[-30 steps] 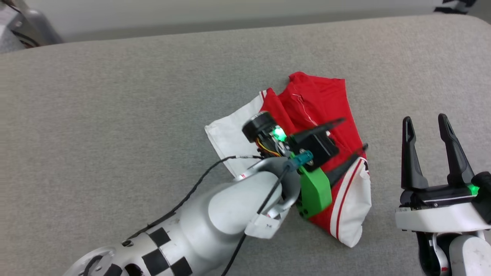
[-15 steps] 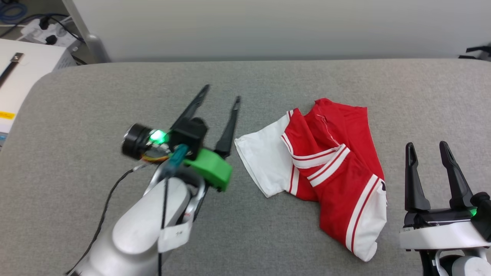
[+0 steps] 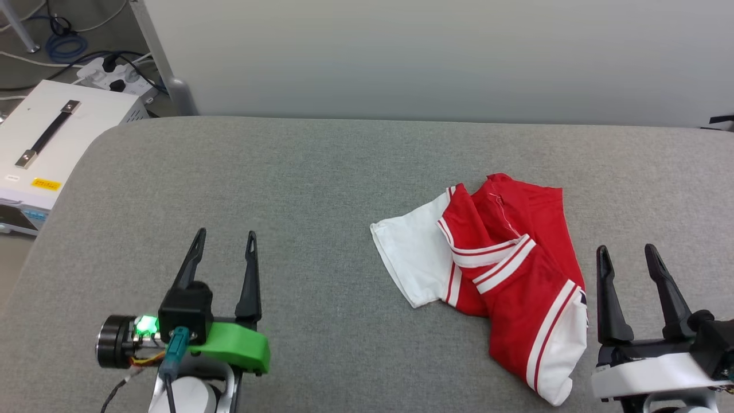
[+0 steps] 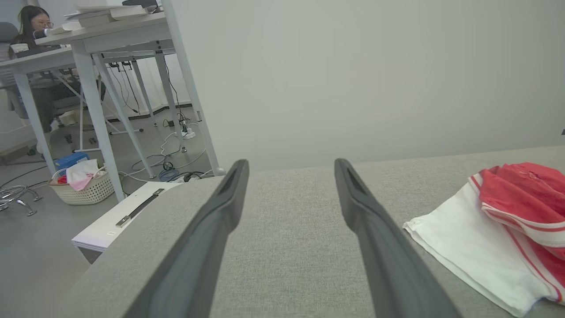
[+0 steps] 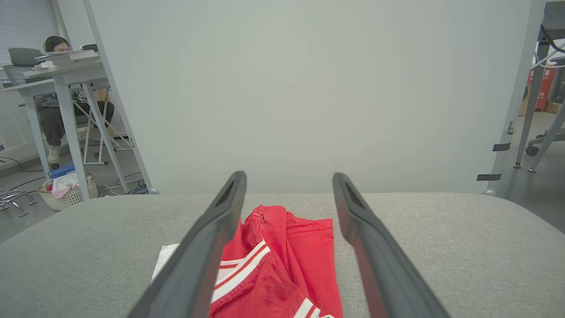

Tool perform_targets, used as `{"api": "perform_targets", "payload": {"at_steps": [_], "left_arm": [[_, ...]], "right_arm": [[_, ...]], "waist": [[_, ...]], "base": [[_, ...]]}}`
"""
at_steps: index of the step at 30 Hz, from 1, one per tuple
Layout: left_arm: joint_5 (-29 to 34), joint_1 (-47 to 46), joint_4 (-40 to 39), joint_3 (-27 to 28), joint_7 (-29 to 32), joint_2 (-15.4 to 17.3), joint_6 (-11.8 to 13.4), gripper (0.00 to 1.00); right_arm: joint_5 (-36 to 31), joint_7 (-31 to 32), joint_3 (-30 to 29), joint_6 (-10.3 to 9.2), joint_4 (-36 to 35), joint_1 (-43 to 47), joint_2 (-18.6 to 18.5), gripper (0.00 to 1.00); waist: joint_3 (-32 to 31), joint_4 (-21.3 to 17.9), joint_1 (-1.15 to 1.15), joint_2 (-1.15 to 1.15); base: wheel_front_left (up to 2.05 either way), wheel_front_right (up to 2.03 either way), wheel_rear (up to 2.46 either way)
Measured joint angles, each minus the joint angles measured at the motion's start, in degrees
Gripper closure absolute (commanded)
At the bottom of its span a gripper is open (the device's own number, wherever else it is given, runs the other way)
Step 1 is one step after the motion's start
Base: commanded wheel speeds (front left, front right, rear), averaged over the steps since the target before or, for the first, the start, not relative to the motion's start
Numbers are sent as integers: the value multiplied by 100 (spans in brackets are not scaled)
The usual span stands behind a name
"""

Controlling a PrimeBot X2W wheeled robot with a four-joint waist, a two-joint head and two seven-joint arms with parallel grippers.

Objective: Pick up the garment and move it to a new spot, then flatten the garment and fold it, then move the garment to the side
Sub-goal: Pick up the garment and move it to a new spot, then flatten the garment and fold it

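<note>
The garment (image 3: 504, 269) lies crumpled in a loose heap on the grey padded table (image 3: 321, 189), right of centre: red cloth with white sleeves and red-white striped trim. Its white sleeve and red body show at the right of the left wrist view (image 4: 494, 229). In the right wrist view the garment (image 5: 282, 260) lies between and just beyond my fingers. My left gripper (image 3: 225, 245) stands open over bare table at the lower left, well apart from the cloth. My right gripper (image 3: 627, 260) is open at the lower right, close beside the garment's right edge, holding nothing.
A white case with a black handle (image 3: 51, 137) stands off the table's left edge, with cables and a power strip (image 3: 109, 69) behind it. A pale partition wall (image 3: 436, 57) runs behind the table. A person sits at a desk (image 4: 31, 26) far left, near a basket (image 4: 81, 185).
My left gripper has drawn back from over the garment to the lower left. The head camera has tilted up, so the whole scene sits lower. The right gripper stays open.
</note>
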Motion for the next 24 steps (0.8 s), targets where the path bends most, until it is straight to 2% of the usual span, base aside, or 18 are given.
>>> {"api": "perform_targets", "payload": {"at_steps": [9,19,24], "left_arm": [[421,938,-112,889,0,-482,-467,0],[834,1262,-84,1510,0,-928,-985,0],[981,1313,-31,1706,0,-1084,-1154,0]], "right_arm": [[-5,0,127,0,222,162,0,0],[-53,0,276,0,350,338,1,0],[-53,1,299,0,420,379,0,0]], "waist": [[-182,75,0,0],[-306,159,0,0],[-344,177,0,0]], "base": [[0,0,0],[0,0,0],[0,0,0]]}}
